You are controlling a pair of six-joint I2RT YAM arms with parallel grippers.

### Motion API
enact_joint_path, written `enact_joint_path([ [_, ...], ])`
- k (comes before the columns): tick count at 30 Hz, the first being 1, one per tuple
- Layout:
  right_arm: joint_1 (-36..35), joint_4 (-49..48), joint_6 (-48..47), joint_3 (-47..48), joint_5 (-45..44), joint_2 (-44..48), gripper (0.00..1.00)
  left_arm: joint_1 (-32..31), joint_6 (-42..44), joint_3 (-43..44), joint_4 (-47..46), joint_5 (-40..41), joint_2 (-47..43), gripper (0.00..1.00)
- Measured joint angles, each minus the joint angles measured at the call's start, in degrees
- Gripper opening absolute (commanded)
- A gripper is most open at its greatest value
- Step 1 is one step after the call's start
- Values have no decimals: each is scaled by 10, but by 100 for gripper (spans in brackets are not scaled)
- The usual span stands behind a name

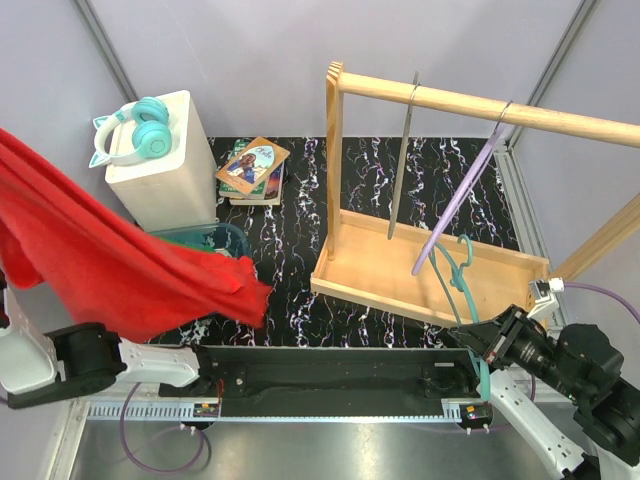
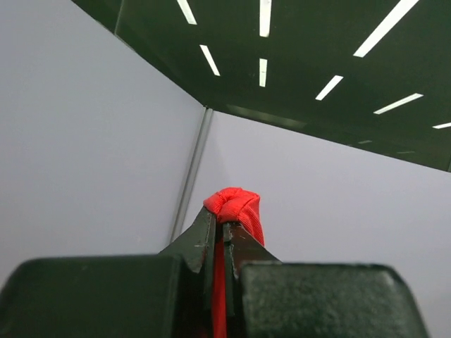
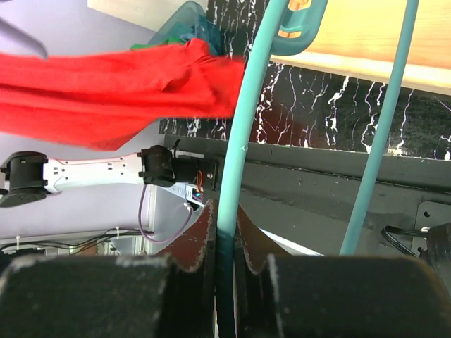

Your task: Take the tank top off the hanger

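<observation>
The red tank top (image 1: 110, 260) hangs free at the left of the top view, held up high and draping down to the table's near edge. My left gripper (image 2: 224, 224) is shut on a bunched strap of the red tank top (image 2: 236, 204); its tips are out of the top view. My right gripper (image 3: 224, 211) is shut on a bar of the teal hanger (image 3: 243, 127). In the top view the teal hanger (image 1: 458, 275) stands bare over the wooden rack base, my right gripper (image 1: 482, 342) at its lower end. The tank top also shows in the right wrist view (image 3: 106, 91).
A wooden clothes rack (image 1: 440, 100) holds a grey hanger (image 1: 403, 150) and a purple hanger (image 1: 462, 195). A white box (image 1: 165, 165) with teal headphones (image 1: 135, 130) stands back left, books (image 1: 252, 168) beside it, a teal bin (image 1: 215, 238) partly under the cloth.
</observation>
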State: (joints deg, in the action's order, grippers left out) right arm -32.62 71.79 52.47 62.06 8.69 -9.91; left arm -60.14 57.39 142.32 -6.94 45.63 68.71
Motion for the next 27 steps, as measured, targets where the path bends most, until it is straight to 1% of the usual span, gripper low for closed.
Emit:
enact_joint_path([
  [2,0,-2,0,-2,2,-9,0,-64,81,2,-69,14,1,0],
  [3,0,-5,-1,-4,4,-13,0,-85,104,-3,-92,20,0,0],
  [4,0,-8,-1,-5,6,-18,0,-108,125,-25,-129,30,-9,0],
  [5,0,-12,-2,-6,8,-24,0,-131,140,-68,-162,39,-28,0],
  [6,0,-15,-2,-6,9,-29,0,-153,147,-127,-181,50,-57,0],
  [7,0,-18,-2,-6,9,-34,0,-166,147,-169,-192,61,-78,0],
  [8,0,-21,-2,-6,8,-37,0,-188,145,-234,-210,79,-107,0],
  [9,0,-23,-2,-6,7,-40,0,-201,137,-280,-216,98,-129,0],
  [12,0,-25,-1,0,-8,-46,0,-212,96,-366,-217,153,-153,0],
  [14,0,-24,3,13,-30,-49,0,-213,28,-420,-180,185,-166,0],
  [16,0,-19,8,27,-52,-51,0,-214,-62,-470,-111,210,-181,0],
  [17,0,-14,13,39,-68,-54,0,-215,-129,-503,-57,223,-193,0],
  [18,0,-11,17,50,-83,-56,0,-215,-178,-522,-15,232,-200,0],
  [21,0,-2,20,89,-125,-62,0,-215,-371,-556,144,244,-210,0],
  [22,0,1,19,104,-139,-66,0,-210,-440,-563,199,240,-209,0],
  [23,0,3,19,117,-148,-71,0,-205,-488,-567,233,233,-206,0],
  [24,0,6,16,136,-160,-78,0,-191,-545,-569,276,210,-201,0],
  [27,0,11,0,194,-194,-109,0,-101,-688,-571,366,110,-172,0],
])
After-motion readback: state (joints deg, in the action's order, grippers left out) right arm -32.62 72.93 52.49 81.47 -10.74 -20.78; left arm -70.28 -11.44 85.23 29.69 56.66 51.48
